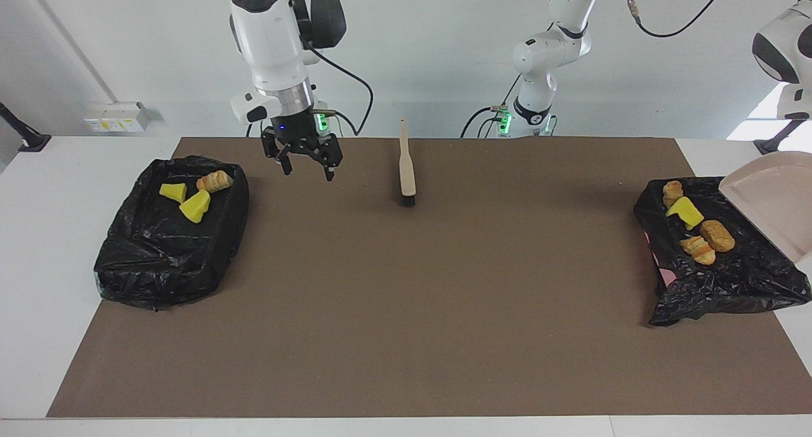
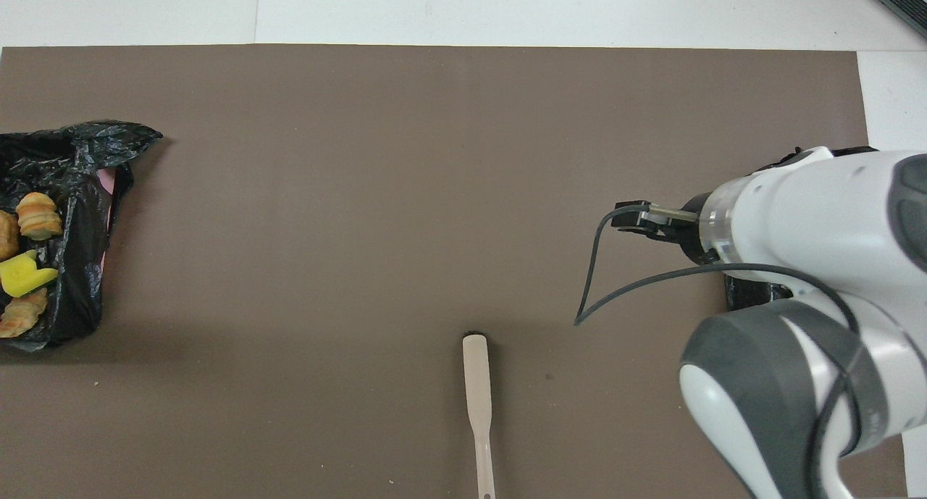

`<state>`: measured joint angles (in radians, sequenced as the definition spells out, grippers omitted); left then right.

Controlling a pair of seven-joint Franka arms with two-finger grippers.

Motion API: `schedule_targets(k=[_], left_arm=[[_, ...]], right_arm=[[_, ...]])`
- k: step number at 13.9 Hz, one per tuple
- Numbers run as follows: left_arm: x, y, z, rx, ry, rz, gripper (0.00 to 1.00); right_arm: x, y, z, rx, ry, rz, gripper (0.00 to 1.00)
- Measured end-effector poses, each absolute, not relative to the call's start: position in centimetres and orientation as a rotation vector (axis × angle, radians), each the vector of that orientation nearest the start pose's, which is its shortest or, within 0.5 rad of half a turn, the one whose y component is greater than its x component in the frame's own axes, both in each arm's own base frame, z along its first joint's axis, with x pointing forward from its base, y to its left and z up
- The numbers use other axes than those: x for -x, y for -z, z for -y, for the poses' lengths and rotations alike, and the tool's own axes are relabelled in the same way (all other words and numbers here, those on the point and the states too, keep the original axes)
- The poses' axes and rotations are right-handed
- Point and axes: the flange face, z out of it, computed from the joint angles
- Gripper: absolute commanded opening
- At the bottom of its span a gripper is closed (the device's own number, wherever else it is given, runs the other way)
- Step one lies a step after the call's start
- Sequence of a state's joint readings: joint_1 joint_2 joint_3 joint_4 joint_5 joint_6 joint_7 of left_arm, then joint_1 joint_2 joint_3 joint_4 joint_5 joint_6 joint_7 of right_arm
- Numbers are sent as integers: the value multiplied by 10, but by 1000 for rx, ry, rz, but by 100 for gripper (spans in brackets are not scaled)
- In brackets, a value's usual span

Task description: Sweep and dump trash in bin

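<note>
**All scraps binned, brush lies loose beside the open right tool**

Starting at the right arm's end of the table: a black-lined bin (image 1: pixel 127 259) holds trash (image 1: pixel 194 206), yellow sponge chunks and a bread-like lump. Next along, the right tool (image 1: pixel 309 172) hangs over the brown mat (image 1: pixel 406 310), fingers spread wide, nothing between them.

And here's the relation that counts. The brush (image 1: pixel 406 170) lies flat on the mat, beside that tool toward the left arm's end. Its long axis runs straight away from the robots, bristles at the farther end, handle pointing back at them. The right arm is clearly the nearer one to it.

On to the left arm's end: a second bin (image 1: pixel 717 278) carries more scraps (image 1: pixel 717 235), and the beige dustpan (image 1: pixel 771 212) is up over its edge, tilted and bare. The left tool is out of view; it reads as closed, presumably on the pan's handle.

No scrap shows on the mat. The sweeping looks finished, with only the dustpan to set down.
</note>
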<state>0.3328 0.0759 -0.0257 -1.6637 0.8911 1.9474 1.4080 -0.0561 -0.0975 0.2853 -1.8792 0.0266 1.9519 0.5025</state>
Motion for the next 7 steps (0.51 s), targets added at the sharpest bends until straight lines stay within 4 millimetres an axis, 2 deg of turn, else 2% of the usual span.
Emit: schedule_targets(k=[4, 7], left_arm=[[-574, -587, -156, 2032, -590, -1313, 0], [-574, -577, -111, 2209, -513, -1165, 0]], right_arm=[[-548, -594, -37, 3119, 303, -293, 100], [-537, -626, 1, 3162, 188, -202, 100]])
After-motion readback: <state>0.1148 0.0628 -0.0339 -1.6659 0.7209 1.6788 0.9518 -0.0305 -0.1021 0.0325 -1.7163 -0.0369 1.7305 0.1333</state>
